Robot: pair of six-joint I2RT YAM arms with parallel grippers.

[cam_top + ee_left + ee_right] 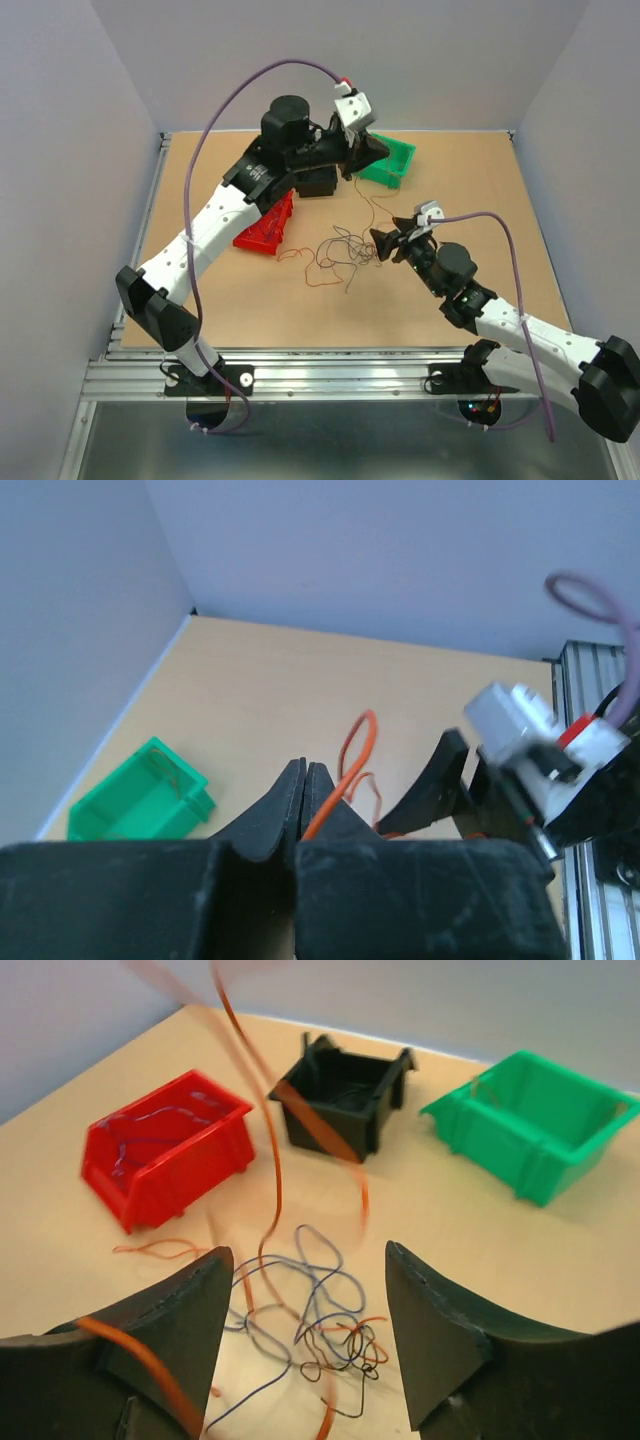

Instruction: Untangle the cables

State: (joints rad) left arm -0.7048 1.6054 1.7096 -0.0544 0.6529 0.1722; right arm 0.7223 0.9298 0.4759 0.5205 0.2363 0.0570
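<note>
Hard to see: black bin [318, 183] is half hidden under L arm [215, 225] in top view. Bottom of L wrist view is blocked by the tool's own body, so the nip pt barely shows. In R wrist view an orange strand is motion-blurred toward 12 o'clock, top end cut off by the frame. From above the strands are too thin to sort by colour. L tool [305, 770] is closed, pinching one orange cable [355, 745], held up off the desk [460, 300] near green bin [392, 160] at desk 1 o'clock. That cable loops out of the nip; its far end can't be traced. R tool [307, 1255] is open w/ a wide gap, just at 3 o'clock of the heap, tips toward it. An orange strand lies across one of its fingers [165, 1340]. The cables [345, 250] are a loose tangle at desk centre w/ no single long axis, spread slightly wider 9–3. One reddish strand trails toward 9 o'clock by red bin [265, 228]. Hair-thin curly loops: orange, purple-blue, dark. A few thin strands also lie inside the red bin.
</note>
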